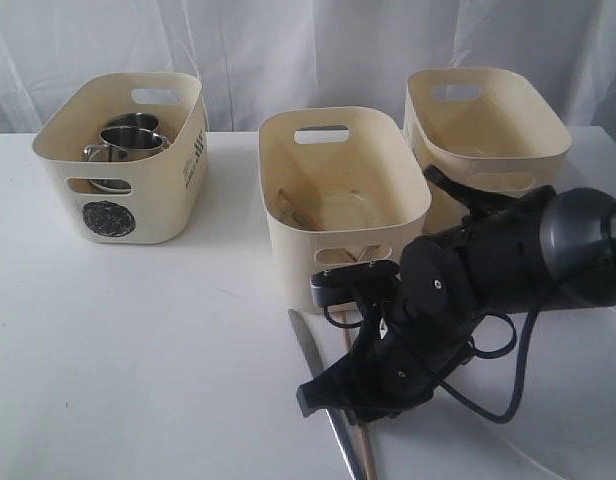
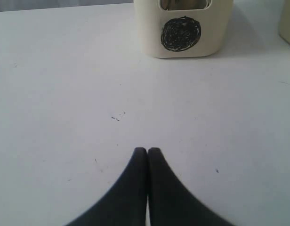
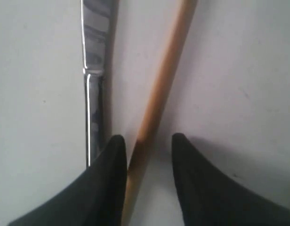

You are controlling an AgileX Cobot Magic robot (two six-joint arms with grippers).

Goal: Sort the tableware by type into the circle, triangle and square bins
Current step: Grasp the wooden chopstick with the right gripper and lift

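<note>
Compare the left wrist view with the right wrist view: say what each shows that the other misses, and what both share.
Left wrist only: the circle bin and the left gripper, shut above the table. Right wrist only: the steel knife beside a wooden chopstick, which runs between the open jaws of the right gripper. Both: the white table and a black gripper.

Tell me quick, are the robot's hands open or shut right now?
Left end effector: closed, holding nothing.
Right end effector: open, straddling the wooden chopstick, not gripping it.
</note>
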